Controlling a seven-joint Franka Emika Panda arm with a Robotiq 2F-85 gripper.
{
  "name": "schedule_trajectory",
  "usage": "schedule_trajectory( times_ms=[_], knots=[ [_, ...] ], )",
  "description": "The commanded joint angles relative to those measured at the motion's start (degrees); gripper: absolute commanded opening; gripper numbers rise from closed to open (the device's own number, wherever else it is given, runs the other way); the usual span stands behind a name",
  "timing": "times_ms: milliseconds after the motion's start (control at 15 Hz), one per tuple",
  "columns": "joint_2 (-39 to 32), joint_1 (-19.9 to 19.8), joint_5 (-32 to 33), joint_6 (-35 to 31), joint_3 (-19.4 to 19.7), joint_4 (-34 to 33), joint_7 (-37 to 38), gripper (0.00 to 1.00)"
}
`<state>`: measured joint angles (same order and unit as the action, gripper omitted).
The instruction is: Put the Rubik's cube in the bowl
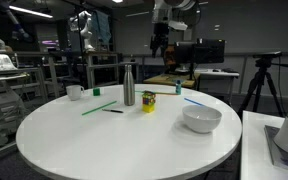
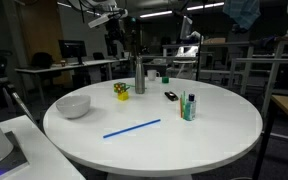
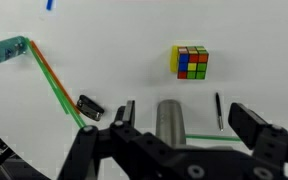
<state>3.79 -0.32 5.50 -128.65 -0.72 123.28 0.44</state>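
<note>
The Rubik's cube stands on a yellow block on the white round table, with yellow, red, green and blue squares showing in the wrist view. It also shows in both exterior views, next to a steel bottle. The white bowl stands empty near the table edge, well apart from the cube. My gripper is open and empty, high above the table, roughly over the cube.
A steel bottle stands beside the cube. A green straw, black pen, black clip and blue straw lie on the table. A small white cup stands at the far side.
</note>
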Motion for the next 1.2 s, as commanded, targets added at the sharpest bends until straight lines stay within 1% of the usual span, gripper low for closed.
schedule_trajectory(
  times_ms=[0,133,267,667,867,1133],
  knots=[
    [-7.42,0.19,-2.77,-2.46,0.3,-6.29,-0.36,1.0],
    [-10.0,0.0,-4.26,-3.42,0.43,-7.47,0.01,1.0],
    [-10.95,-0.01,-4.93,-3.49,0.54,-7.21,0.76,1.0],
    [-11.81,-0.05,-6.61,-3.14,0.85,-3.81,1.5,1.0],
    [-12.16,0.51,-7.68,-2.36,0.33,-2.35,2.96,1.0],
    [-13.64,1.26,-9.57,-2.47,-0.91,-1.66,2.51,1.0]
  ],
)
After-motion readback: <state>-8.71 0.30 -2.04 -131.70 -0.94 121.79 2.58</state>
